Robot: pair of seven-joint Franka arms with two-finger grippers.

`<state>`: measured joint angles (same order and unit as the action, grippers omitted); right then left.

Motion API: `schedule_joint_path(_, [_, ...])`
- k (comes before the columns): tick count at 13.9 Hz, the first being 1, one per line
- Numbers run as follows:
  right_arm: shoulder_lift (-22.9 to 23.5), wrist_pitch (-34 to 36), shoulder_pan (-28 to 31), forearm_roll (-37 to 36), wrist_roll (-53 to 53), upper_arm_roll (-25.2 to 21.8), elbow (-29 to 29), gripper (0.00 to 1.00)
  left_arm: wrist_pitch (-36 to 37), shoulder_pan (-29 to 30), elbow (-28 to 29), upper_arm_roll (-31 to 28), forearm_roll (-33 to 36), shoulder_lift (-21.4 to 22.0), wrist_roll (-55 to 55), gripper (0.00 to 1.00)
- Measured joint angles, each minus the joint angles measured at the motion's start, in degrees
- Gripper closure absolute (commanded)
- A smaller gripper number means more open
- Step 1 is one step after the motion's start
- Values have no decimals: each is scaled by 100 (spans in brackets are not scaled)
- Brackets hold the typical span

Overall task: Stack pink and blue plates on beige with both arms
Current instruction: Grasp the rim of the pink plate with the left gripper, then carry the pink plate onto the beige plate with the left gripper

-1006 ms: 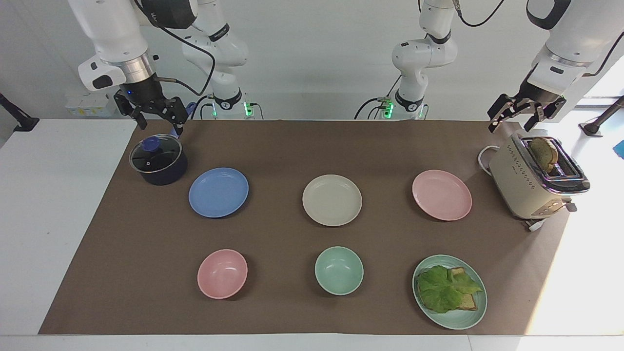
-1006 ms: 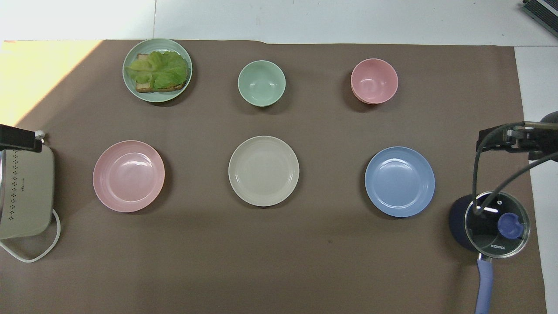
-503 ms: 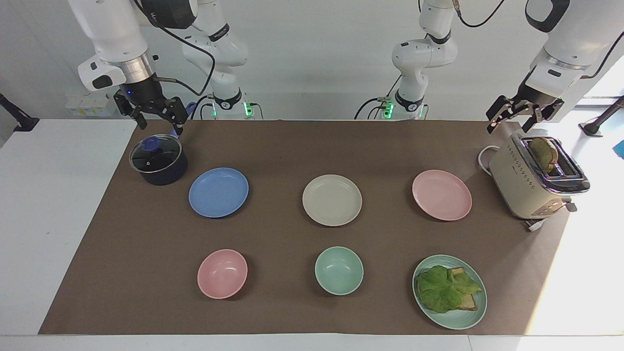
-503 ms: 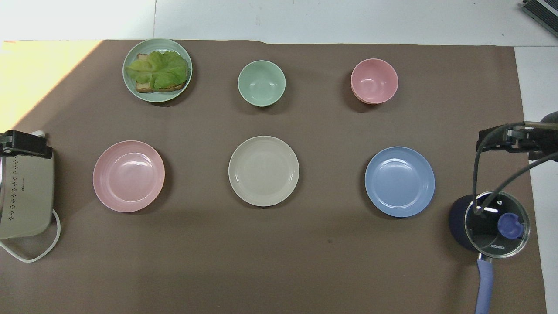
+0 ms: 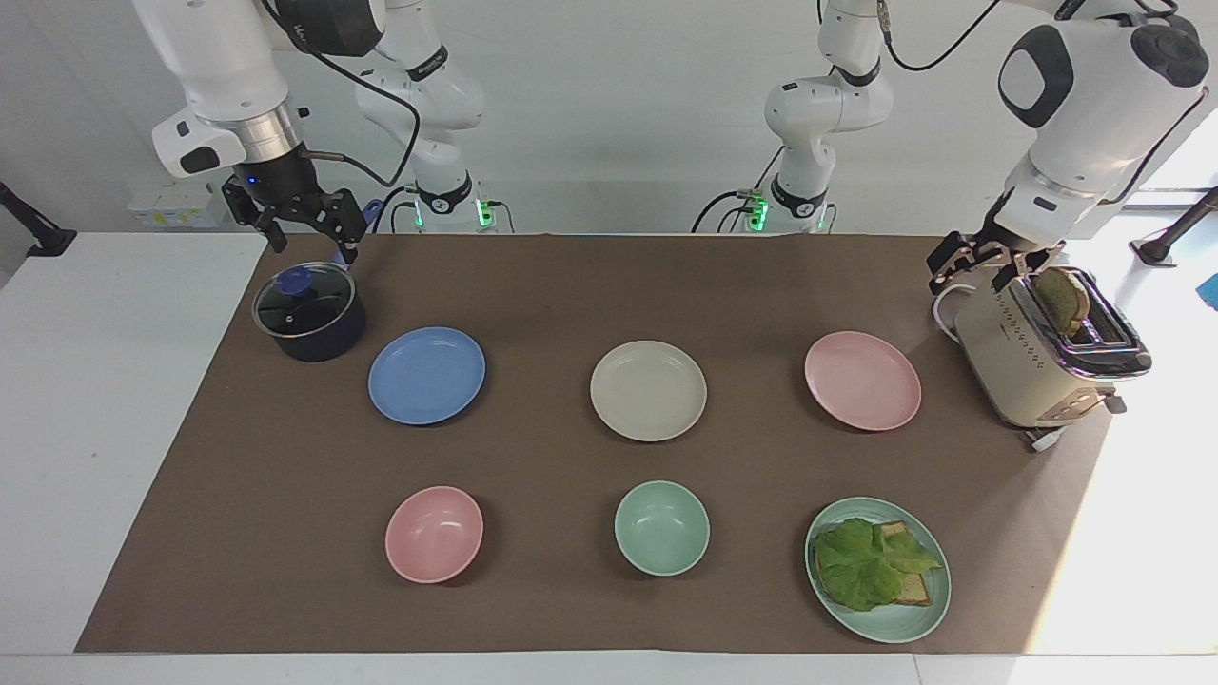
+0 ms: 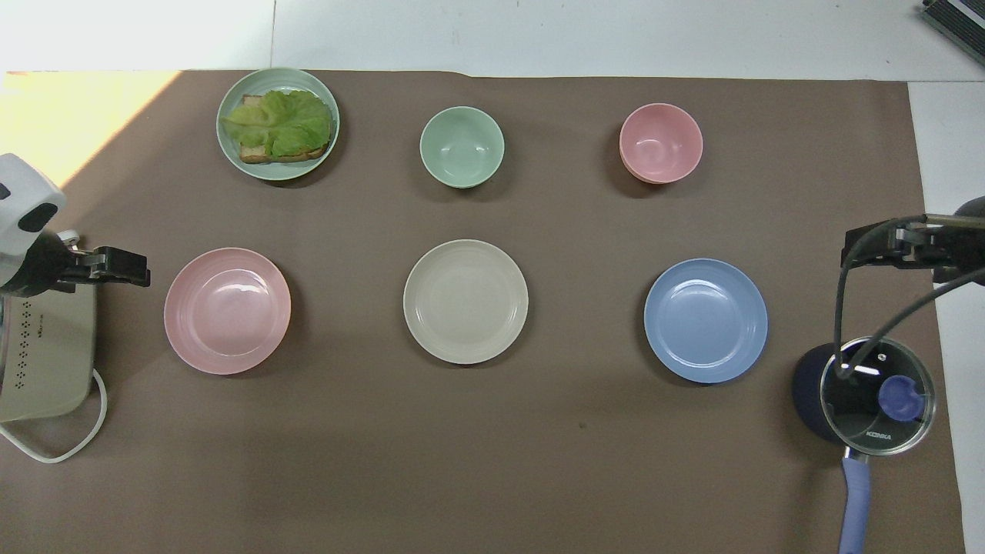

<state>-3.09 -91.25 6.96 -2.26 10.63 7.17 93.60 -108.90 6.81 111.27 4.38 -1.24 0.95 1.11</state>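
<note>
Brown matting covers the table (image 5: 571,285), and three flat plates lie on it in one row, none stacked. The beige plate (image 5: 648,390) sits in the middle, with the pink plate (image 5: 863,380) beside it toward the left arm's end and the blue plate (image 5: 426,375) beside it toward the right arm's end. All three are apart from one another.

The left gripper (image 5: 972,269) hangs over the table edge of the toaster (image 5: 1032,357), near the pink plate but not over it and not touching it. Its fingers stand apart and hold nothing. In the overhead view the left gripper (image 6: 115,266) shows just beside the pink plate (image 6: 227,310).

The right gripper (image 5: 303,228) hangs beside the lidded pot (image 5: 309,314), on the side farther from the robots. The blue plate lies untouched. The fingers are spread and empty.

Farther from the robots than the plates is a second row: a pink bowl (image 5: 434,534), a green bowl (image 5: 661,527), and a green plate (image 5: 890,623) carrying toast and lettuce. A slice of bread (image 5: 1061,298) stands in the toaster slot.
</note>
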Motion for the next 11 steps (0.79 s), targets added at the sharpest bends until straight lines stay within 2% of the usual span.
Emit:
schedule_joint_path(3, [0, 2, 3, 0, 0, -1, 0, 0, -601, 142, 300, -14, 0, -435, 0, 0])
schedule_joint_path(7, [0, 2, 7, 0, 0, -2, 0, 0, -1091, 221, 376, -20, 0, -1192, -20, 0])
schedule_joint_path(11, [0, 2, 14, 0, 0, -9, 0, 0, -1399, 328, 637, -20, 0, -1411, -85, 0])
